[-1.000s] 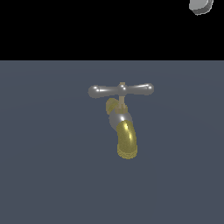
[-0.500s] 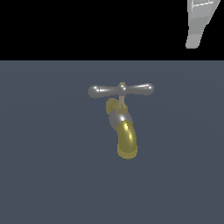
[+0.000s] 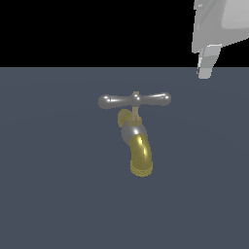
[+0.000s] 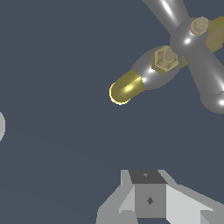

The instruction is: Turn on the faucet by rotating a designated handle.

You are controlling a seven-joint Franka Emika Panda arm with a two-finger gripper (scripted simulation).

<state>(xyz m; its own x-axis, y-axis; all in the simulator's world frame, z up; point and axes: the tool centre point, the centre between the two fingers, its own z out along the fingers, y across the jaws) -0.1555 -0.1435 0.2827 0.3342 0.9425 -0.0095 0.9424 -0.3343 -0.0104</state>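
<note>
Here, going from the exterior view's left to its right, the dark blue-grey floor lies bare until the middle of the scene, where the faucet stands. Its handle, a slim silver crossbar with bulbous ends, lies level across the top on a small brass stem. Below it sit a grey metallic body and a curved brass-yellow spout that bends down toward the viewer. Further toward the exterior view's right, at the top corner, the gripper enters the picture, pale grey, with one finger hanging down at the line where the black background meets the floor. It is well apart from the handle and touches nothing. In the wrist view the faucet is seen from above: the crossbar runs diagonally, a brass hex nut sits on the grey body, and the yellow spout points away from it. The gripper shows there only as pale blocky parts at the picture's edge, so I cannot tell whether its fingers are apart or together.
</note>
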